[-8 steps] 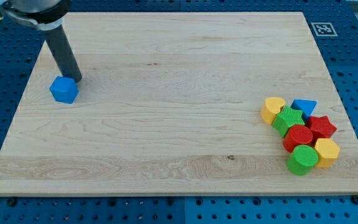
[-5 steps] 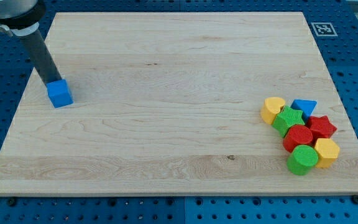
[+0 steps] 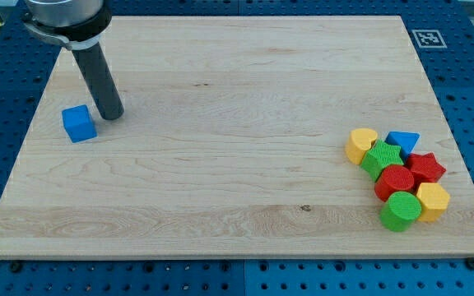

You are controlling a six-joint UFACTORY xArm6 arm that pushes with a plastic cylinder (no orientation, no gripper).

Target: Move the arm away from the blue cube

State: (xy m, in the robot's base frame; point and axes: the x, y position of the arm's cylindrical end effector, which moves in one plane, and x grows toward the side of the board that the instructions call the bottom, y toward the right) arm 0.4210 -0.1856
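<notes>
The blue cube (image 3: pixel 79 123) lies near the left edge of the wooden board (image 3: pixel 220 164). My tip (image 3: pixel 111 114) rests on the board just to the cube's right and slightly above it, with a small gap between them. The dark rod rises from the tip toward the view's top left.
A cluster of blocks sits at the view's right: a yellow heart (image 3: pixel 360 144), a blue triangle (image 3: pixel 402 141), a green star (image 3: pixel 383 156), a red star (image 3: pixel 425 168), a red cylinder (image 3: pixel 396 180), a yellow hexagon (image 3: pixel 432 200), a green cylinder (image 3: pixel 400 211). A marker tag (image 3: pixel 427 38) sits top right.
My tip went from the cube's upper right to its upper left, nudging the cube a little left, then swung back to the cube's right and stands clear of it.
</notes>
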